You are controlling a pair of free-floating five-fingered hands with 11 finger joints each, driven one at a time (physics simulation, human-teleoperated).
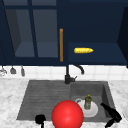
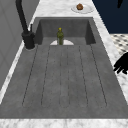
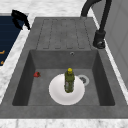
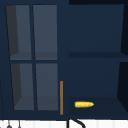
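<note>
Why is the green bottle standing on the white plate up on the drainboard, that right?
Not quite. The green bottle does stand upright on the white plate, but the plate lies in the sink basin, not on the drainboard. The right side view shows it on the basin floor, beside the drain.

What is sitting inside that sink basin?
A green bottle stands upright on a white plate in the sink basin. A small red object lies beside it. The plate covers the floor beneath it.
</note>
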